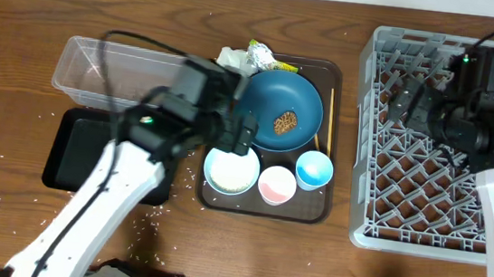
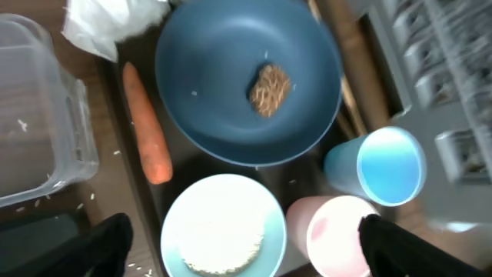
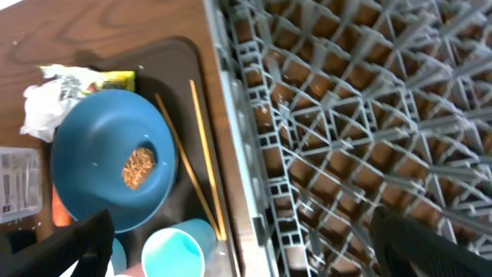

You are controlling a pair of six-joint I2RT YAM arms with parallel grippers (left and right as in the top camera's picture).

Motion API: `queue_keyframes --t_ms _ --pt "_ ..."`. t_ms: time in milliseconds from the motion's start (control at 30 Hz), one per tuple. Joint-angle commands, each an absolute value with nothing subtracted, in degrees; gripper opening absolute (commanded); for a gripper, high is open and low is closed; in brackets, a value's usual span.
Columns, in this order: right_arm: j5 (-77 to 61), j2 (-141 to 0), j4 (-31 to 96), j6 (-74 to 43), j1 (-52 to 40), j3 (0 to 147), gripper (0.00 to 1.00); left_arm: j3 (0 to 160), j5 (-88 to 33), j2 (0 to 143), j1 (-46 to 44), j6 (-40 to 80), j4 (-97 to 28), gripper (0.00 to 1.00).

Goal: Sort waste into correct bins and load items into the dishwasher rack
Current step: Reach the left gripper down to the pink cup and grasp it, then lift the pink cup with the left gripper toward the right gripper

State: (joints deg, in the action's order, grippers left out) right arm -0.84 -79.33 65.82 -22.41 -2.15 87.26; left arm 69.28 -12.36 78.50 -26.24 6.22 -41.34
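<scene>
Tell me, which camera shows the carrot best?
Left wrist: the whole carrot lies unhidden beside the blue plate. Overhead, the left arm covers it. Right wrist catches only an orange sliver.

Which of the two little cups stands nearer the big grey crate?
The blue cup, at the brown tray's right edge; the pink cup sits beside it, farther from the crate.

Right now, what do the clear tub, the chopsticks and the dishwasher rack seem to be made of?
The clear tub: likely plastic, transparent and glossy; the table shows through. The chopsticks: probably wood or bamboo, pale tan, matte. The dishwasher rack: looks like moulded grey plastic, an open matte lattice.
</scene>
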Motion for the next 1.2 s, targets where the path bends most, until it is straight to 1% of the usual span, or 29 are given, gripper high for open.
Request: queue_keyframes --t_ms 0,100,200,267,433,533,567,700,833,867,933,967,1000,1033,1067,1167 --pt "-0.4 -79.6 67.0 -24.4 -1.3 88.4 0.99 70.6 -6.8 81.7 -29.0 6.8 -41.1 0.93" --pt "-0.4 -79.7 67.6 -24.4 -1.3 88.4 0.99 70.6 -6.8 84.3 -31.7 6.8 -42.4 0.91" --pt "0.0 -79.8 67.6 -24.2 -1.3 88.4 0.99 70.6 -6.8 87.2 -34.5 7.8 -45.5 0.79" --pt "0.4 -79.8 67.5 -24.2 -1.3 88.4 0.99 70.6 -7.1 88.5 -35.8 9.2 -46.6 0.74" --pt "1.8 -79.9 67.2 -24.2 -1.3 88.4 0.99 70.6 -10.5 91.9 -39.7 10.0 -46.7 0.74" --pt "1.9 -79.9 66.7 -24.2 -1.3 88.4 0.99 70.5 -10.5 93.5 -41.6 10.0 -46.7 0.73" --pt "2.0 -79.9 66.6 -24.2 -1.3 88.4 0.99 70.3 -10.5 94.2 -42.1 10.0 -46.7 0.72" --pt "2.2 -79.9 66.6 -24.2 -1.3 88.4 0.99 69.3 -10.4 96.7 -42.8 10.0 -46.4 0.53" --pt "2.2 -79.9 66.6 -24.2 -1.3 88.4 0.99 69.1 -8.6 99.9 -42.8 10.0 -44.9 0.39" --pt "2.2 -79.9 66.6 -24.2 -1.3 88.4 0.99 69.1 -7.9 100.7 -42.8 9.9 -44.5 0.36" --pt "2.2 -79.9 66.7 -24.2 -1.3 88.4 0.99 69.1 -7.8 101.8 -42.8 10.0 -43.9 0.35" --pt "2.2 -79.9 66.7 -24.2 -1.3 88.4 0.99 69.1 -7.9 102.3 -42.8 10.0 -43.6 0.33" --pt "2.2 -79.9 66.8 -24.2 -1.3 88.4 0.99 69.1 -7.9 102.7 -42.8 9.9 -43.4 0.27" --pt "2.2 -79.9 66.8 -24.2 -1.3 88.4 0.99 69.1 -7.9 102.8 -42.8 10.0 -43.4 0.15" --pt "2.2 -79.9 66.8 -24.2 -1.3 88.4 0.99 69.1 -7.9 102.7 -42.8 10.0 -43.4 0.06" --pt "2.2 -79.9 67.1 -24.2 -1.3 88.4 0.99 70.2 -7.9 101.1 -42.5 10.0 -45.0 0.06"
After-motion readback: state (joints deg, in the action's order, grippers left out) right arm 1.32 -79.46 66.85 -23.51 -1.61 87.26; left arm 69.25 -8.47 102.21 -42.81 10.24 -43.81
